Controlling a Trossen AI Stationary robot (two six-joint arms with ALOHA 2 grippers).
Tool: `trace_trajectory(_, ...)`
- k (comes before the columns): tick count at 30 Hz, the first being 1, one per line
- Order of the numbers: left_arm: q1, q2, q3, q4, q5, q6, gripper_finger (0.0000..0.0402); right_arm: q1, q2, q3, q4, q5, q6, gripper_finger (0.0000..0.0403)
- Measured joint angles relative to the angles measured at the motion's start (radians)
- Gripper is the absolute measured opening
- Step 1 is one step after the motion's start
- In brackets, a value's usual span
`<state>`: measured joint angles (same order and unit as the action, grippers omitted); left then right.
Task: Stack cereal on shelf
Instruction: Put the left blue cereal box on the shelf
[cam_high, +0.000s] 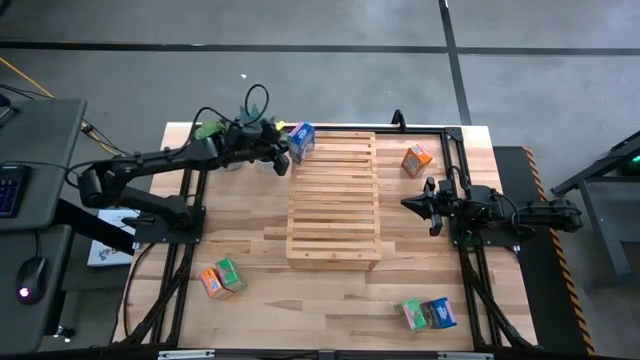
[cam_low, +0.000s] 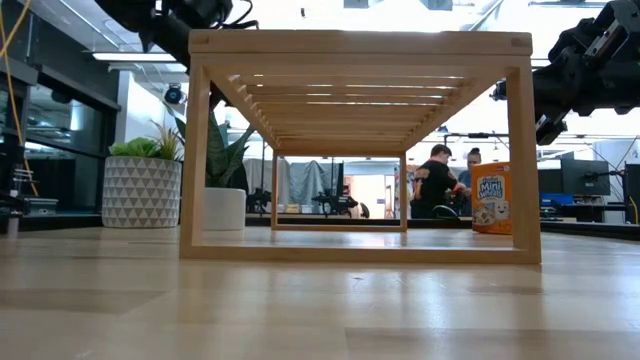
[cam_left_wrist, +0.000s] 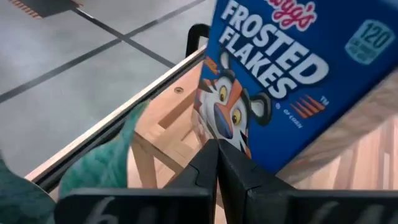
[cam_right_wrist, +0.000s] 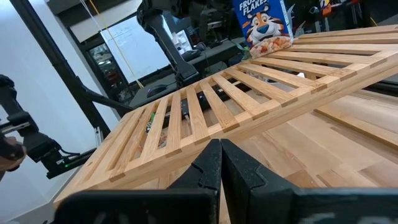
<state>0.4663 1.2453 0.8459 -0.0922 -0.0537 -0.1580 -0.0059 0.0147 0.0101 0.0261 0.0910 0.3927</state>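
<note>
A blue Frosted Flakes box (cam_high: 301, 140) stands at the far left corner of the slatted light-wood shelf (cam_high: 333, 200), its front printed with a cartoon tiger and the white words "FROSTED FLAKES"; a round mark reads "120". The left gripper (cam_high: 281, 160) sits just beside the box at that corner, its fingers (cam_left_wrist: 205, 163) pressed together in front of the box rather than around it. The shelf's top otherwise carries only bare parallel slats, and the space beneath it is open.

An orange Mini-Wheats box (cam_high: 416, 159), lettered "Mini" in the low view, stands on the table beyond the shelf's far right corner. Near the shelf's near left corner lie an orange box (cam_high: 210, 283) and a green box (cam_high: 230, 274), touching. Off its near right corner, another green box (cam_high: 412, 315) lies against a second blue box (cam_high: 439, 312).

The right gripper (cam_high: 420, 204) waits right of the shelf, fingers closed, holding nothing.
</note>
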Motion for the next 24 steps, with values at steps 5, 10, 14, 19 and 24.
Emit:
trace_trajectory(5, -0.029, 0.000, 0.000, -0.001, -0.019, -0.051, 0.0000, 0.000, 0.000, 0.000, 0.000, 0.000, 0.000, 0.0000)
trace_trajectory(10, -0.053, 0.000, 0.000, -0.001, -0.024, -0.110, 0.0000, 0.000, 0.000, 0.000, 0.000, 0.000, 0.000, 0.0000)
trace_trajectory(14, -0.069, 0.000, 0.001, -0.010, -0.038, -0.148, 0.0000, 0.000, 0.000, 0.000, 0.000, 0.000, 0.000, 0.0000)
trace_trajectory(19, -0.089, 0.000, 0.001, -0.026, -0.041, -0.160, 0.0000, 0.000, 0.000, 0.000, 0.000, 0.000, 0.000, 0.0000)
trace_trajectory(24, -0.106, 0.000, 0.001, -0.024, -0.041, -0.179, 0.0000, 0.000, 0.000, 0.000, 0.000, 0.000, 0.000, 0.0000)
